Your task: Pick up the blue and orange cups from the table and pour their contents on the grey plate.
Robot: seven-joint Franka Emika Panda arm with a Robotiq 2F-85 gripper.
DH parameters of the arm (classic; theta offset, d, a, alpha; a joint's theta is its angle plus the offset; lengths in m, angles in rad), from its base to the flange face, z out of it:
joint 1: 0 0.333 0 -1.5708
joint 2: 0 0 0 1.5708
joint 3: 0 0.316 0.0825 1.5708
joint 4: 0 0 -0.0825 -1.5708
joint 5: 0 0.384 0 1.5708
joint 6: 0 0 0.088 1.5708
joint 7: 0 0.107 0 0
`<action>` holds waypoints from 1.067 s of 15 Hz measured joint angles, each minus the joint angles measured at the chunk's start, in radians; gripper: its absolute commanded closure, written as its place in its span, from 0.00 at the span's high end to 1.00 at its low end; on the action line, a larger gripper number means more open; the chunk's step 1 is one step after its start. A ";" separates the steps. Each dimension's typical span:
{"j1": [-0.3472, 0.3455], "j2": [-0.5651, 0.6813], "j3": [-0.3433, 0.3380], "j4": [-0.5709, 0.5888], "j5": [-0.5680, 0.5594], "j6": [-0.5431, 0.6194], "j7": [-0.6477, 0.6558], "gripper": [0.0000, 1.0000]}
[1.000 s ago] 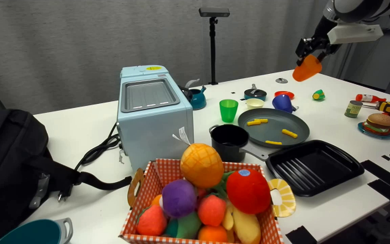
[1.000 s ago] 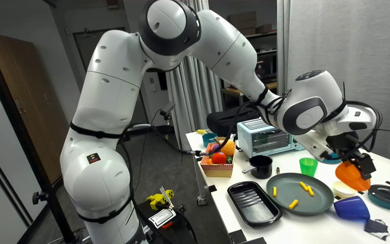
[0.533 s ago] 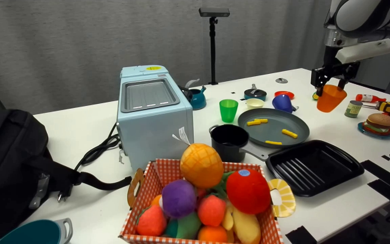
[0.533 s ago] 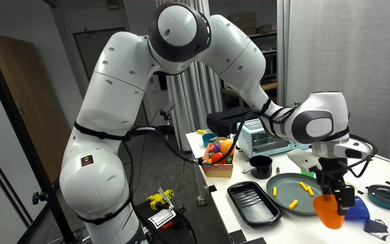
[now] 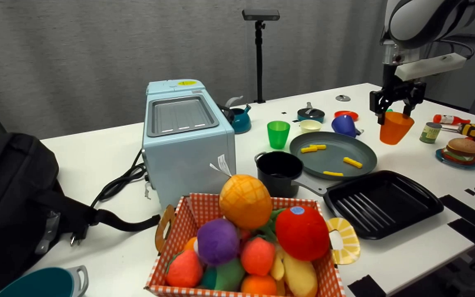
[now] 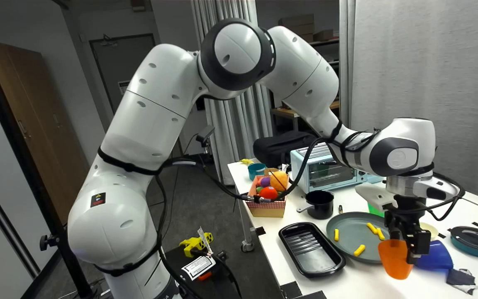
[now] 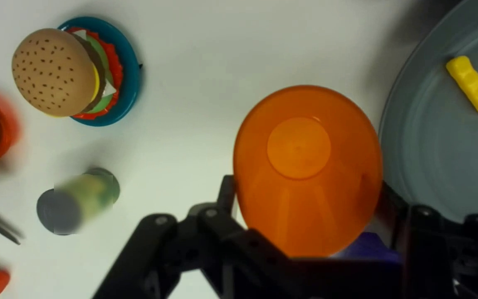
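Evidently, read left to right in an exterior view, the tabletop (image 5: 419, 173) is laid out around the pouring. By the near edge sits a checked basket (image 5: 204, 204) of toy fruit, seemingly parked out of the way. Next, toward the far edge, a green cup (image 5: 278, 135) stands upright, no part of this job. The grey plate (image 5: 330, 159) lies flat between those edges, its raised rim suited to catching the yellow bits (image 5: 353, 162); four rest on it. Just beyond, toward the far edge, the blue cup (image 5: 344, 126) lies tipped, probably done with. Between plate and right edge, the orange cup (image 5: 396, 130) is held nearly upright, mouth up, no bits showing inside, so a set-down likely follows. Whether its base touches is unclear. The hand (image 5: 394, 115) is spread only to this cup's width, fingers (image 7: 225, 195) pinching the outer wall near the rim, presumably to keep the mouth unblocked.
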 measured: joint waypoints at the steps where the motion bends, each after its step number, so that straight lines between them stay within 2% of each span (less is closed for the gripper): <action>1: -0.002 0.009 0.011 0.019 0.000 -0.003 0.002 0.51; 6: -0.002 0.058 0.044 0.094 0.000 -0.004 0.013 0.51; 16: -0.010 0.155 0.042 0.202 0.000 -0.005 0.017 0.51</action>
